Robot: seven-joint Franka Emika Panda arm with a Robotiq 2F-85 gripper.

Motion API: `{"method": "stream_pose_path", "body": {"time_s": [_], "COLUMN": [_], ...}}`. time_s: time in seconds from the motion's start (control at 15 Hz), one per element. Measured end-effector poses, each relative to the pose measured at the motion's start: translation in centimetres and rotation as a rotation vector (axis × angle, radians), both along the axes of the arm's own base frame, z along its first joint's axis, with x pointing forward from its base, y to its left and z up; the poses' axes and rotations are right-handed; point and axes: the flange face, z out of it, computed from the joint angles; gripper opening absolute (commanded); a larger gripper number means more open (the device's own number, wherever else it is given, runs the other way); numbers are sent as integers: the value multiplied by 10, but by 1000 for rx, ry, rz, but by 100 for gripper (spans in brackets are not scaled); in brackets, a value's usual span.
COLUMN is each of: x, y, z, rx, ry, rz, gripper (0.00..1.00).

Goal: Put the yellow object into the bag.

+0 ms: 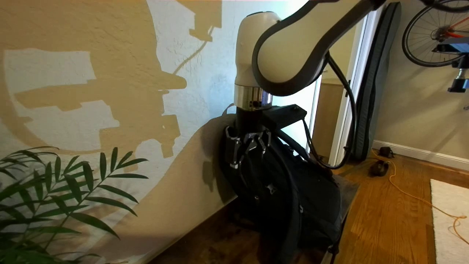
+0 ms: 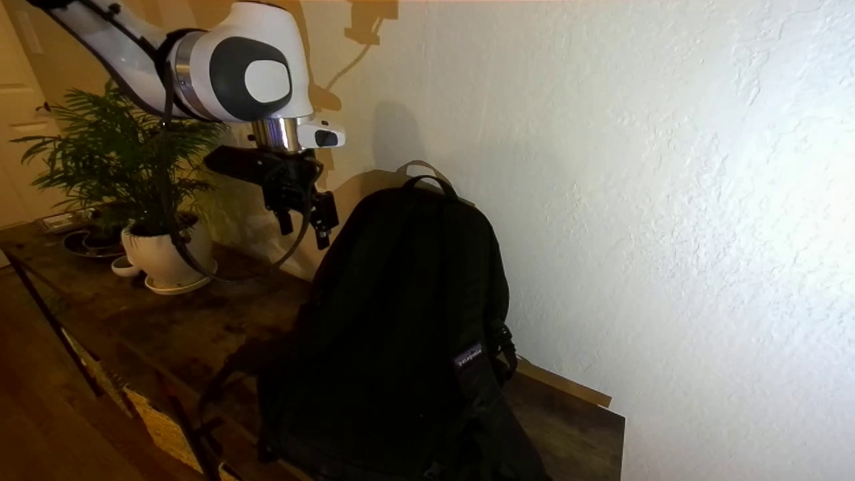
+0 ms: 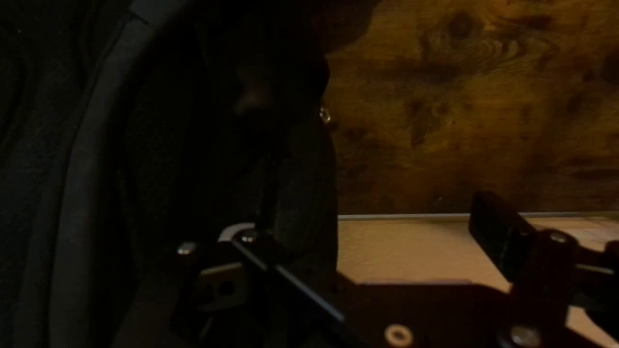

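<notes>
Leaves (image 2: pixel 120 160) spread at ten o'clock from the black bag (image 2: pixel 401 321) in an exterior view; the gripper (image 2: pixel 305 235) hangs at half past ten, fingers (image 2: pixel 325 217) apart; the bag stands upright, loop handle (image 2: pixel 427 178) at twelve; pale wall (image 2: pixel 668 167) at two. I cannot tell where the yellow object is.

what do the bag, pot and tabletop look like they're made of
Bag: matte black fabric, perhaps nylon; soft outline, little shine.
Pot: likely glazed ceramic, given its smooth, pale side; plastic is possible.
Tabletop: brown wood or printed laminate; knots and grain show in the wrist view, finish unclear.
</notes>
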Motion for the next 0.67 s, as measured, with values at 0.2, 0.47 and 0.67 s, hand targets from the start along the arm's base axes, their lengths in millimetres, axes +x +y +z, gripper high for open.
{"method": "stream_pose_path", "body": {"time_s": [0.2, 0.47, 0.67], "x": [-7, -18, -29], "y": [8, 14, 18], "z": [10, 18, 17], "rx": [28, 34, 31], "ry": [54, 129, 182], "rz": [6, 9, 18], "gripper": [100, 100, 100]}}
